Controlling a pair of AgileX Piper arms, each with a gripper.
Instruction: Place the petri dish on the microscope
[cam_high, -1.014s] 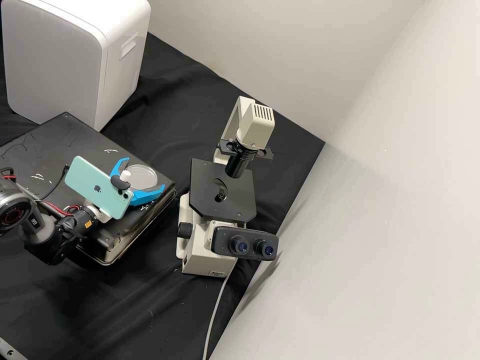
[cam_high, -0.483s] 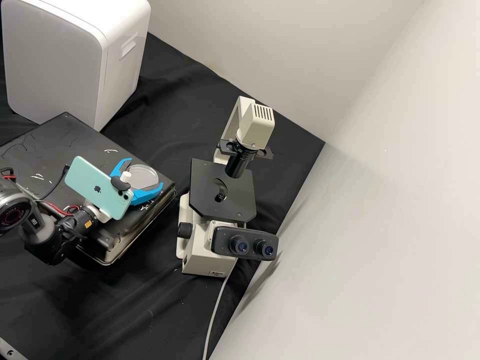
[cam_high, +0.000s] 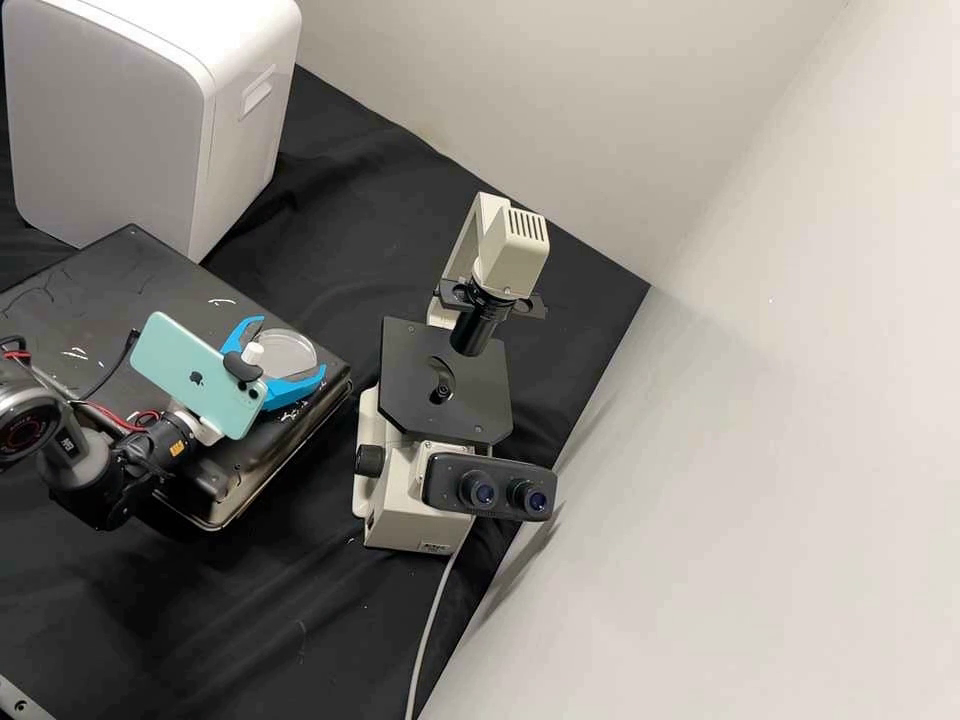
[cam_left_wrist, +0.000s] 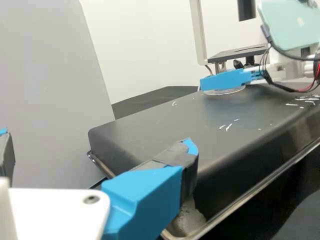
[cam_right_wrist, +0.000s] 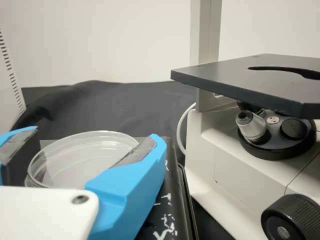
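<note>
One item: clear petri dish (cam_right_wrist: 82, 157), shallow, lying flat on the black tray (cam_high: 110, 285) beside the microscope (cam_high: 430, 480).
Handling: judged light, rigid, slick-walled and liable to crack, so squeeze gently.
Hold point: opposite sides of the rim wall, kept level.
Right gripper (cam_right_wrist: 95, 135): fingers spread either side of the dish, close to its rim. Firm contact not confirmed.
Left gripper (cam_left_wrist: 95, 140): spread wide, holding nothing, at the tray's end away from the dish.
</note>
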